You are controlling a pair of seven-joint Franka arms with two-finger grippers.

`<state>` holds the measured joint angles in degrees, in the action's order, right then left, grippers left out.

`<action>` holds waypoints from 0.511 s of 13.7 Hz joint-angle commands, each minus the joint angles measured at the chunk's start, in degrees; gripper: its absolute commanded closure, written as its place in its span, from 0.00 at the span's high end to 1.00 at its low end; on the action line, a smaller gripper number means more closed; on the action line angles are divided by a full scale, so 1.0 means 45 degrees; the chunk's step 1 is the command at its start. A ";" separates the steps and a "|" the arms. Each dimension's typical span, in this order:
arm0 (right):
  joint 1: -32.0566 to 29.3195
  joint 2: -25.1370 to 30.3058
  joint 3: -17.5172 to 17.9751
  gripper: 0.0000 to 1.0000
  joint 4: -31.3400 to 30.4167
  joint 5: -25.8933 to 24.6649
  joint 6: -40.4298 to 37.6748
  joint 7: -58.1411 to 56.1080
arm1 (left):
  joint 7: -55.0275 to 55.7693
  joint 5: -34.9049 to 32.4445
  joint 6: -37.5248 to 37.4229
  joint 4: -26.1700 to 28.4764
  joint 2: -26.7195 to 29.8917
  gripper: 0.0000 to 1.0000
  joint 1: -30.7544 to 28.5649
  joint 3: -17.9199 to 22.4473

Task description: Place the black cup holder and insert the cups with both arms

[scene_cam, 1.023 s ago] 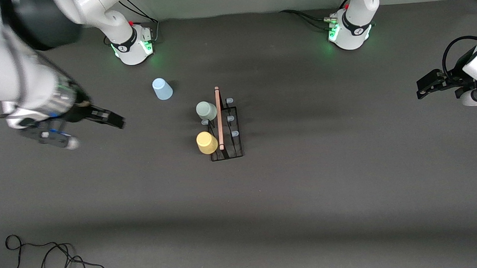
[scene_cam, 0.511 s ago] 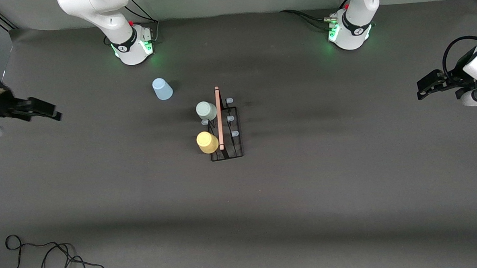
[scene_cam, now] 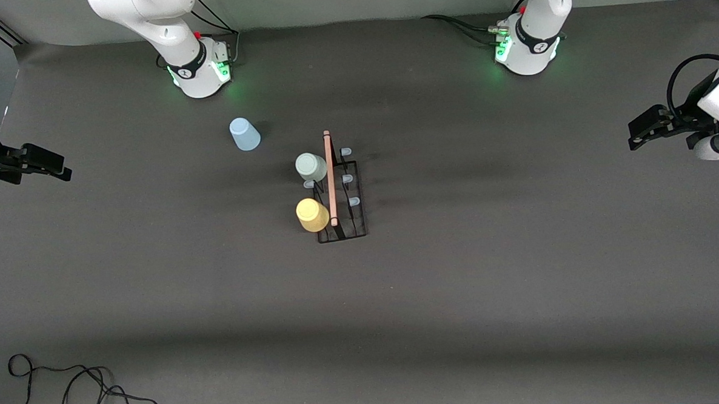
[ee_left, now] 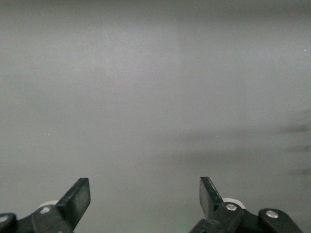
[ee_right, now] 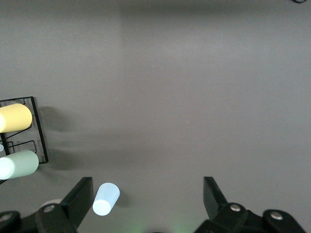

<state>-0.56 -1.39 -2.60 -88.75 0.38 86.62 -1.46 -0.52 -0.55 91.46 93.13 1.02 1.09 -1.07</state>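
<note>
The black cup holder (scene_cam: 351,217) stands mid-table with its wooden rod (scene_cam: 330,179) on top. A mint green cup (scene_cam: 310,166) and a yellow cup (scene_cam: 312,215) sit on its prongs, on the side toward the right arm's end. The light blue cup (scene_cam: 244,135) stands alone upside down on the table, farther from the front camera. My right gripper (scene_cam: 61,168) hangs open and empty at its end of the table. The right wrist view shows the right gripper (ee_right: 148,194), the light blue cup (ee_right: 106,199) and the cup holder (ee_right: 39,131). My left gripper (scene_cam: 636,136) waits open at the other end; the left gripper (ee_left: 145,194) sees only bare table.
The two arm bases (scene_cam: 199,69) (scene_cam: 526,52) glow green along the table's edge farthest from the front camera. A loose black cable (scene_cam: 70,391) lies at the near corner at the right arm's end. The dark mat (scene_cam: 460,282) stretches wide around the holder.
The right arm has swung away from the middle of the table to its own end, gripper still open. The left arm, holder and cups have not moved.
</note>
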 commanded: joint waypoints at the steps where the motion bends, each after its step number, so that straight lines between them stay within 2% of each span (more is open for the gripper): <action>1: 0.0007 -0.0004 0.0050 1.00 0.0230 -0.0242 -0.0049 -0.0066 | -0.0313 -0.0131 -0.0246 -0.0110 0.0223 1.00 -0.0067 0.0141; 7: -0.0012 0.0015 0.0051 1.00 0.0192 -0.0222 -0.0049 -0.0027 | -0.0119 -0.0131 -0.0227 -0.0247 0.0204 1.00 0.0148 -0.0015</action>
<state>-0.57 -1.40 -2.60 -88.51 0.38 86.62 -1.46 -0.80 -0.60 91.35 92.58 1.45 1.18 -1.12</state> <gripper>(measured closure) 0.000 0.000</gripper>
